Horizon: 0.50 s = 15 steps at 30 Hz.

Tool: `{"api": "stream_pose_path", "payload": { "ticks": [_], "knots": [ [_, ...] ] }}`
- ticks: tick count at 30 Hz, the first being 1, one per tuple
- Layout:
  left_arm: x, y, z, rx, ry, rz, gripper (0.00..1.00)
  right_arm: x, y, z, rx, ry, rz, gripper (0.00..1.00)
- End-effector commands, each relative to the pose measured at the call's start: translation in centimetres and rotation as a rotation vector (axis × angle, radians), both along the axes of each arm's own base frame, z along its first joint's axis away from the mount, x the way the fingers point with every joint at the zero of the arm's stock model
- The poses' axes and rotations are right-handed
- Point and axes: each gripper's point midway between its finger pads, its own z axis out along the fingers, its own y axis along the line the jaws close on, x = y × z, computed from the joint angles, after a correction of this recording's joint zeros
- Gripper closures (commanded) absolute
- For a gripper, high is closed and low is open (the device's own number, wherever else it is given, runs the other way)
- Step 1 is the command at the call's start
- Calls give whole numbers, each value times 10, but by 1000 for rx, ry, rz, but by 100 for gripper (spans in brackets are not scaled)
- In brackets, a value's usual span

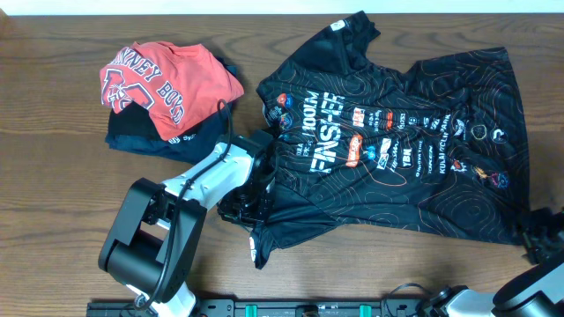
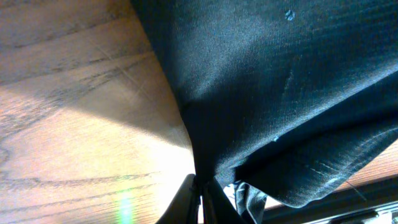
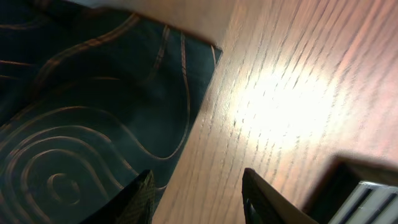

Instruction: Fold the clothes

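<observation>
The clothes are one black jersey (image 1: 397, 150) with wavy lines, white lettering and small coloured logos, lying spread across the middle and right of the table. My left gripper (image 1: 249, 208) is at its lower left edge, shut on a pinch of the dark fabric (image 2: 261, 93), which rises in a fold from the jaws (image 2: 200, 186). My right gripper (image 1: 539, 232) hovers at the jersey's lower right corner (image 3: 93, 124). In the right wrist view it stands open (image 3: 196, 186) with bare wood between the fingers, the left fingertip (image 3: 144, 190) over the hem.
A crumpled red T-shirt (image 1: 167, 79) with white lettering lies on a folded navy garment (image 1: 154, 136) at the back left. The table's front edge with a black rail (image 1: 308, 306) runs below the arms. The wooden table (image 1: 53, 176) shows at the left.
</observation>
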Motion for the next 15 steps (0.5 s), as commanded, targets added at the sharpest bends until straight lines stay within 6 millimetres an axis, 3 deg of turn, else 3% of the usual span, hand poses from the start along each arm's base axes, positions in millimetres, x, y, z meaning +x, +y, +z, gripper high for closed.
{"api": "stream_pose_path", "payload": {
  "ticks": [1, 7, 12, 15],
  "knots": [
    [0, 3, -2, 17, 9, 10, 94, -18, 7, -17, -2, 57, -63, 56],
    [0, 3, -2, 17, 9, 10, 94, -18, 0, -33, -67, 30, -97, 57],
    [0, 3, -2, 18, 9, 9, 94, -7, -14, -32, -124, -17, -100, 57],
    [0, 3, -2, 17, 8, 9, 94, -1, -18, -31, -137, -46, -98, 64]
  ]
}}
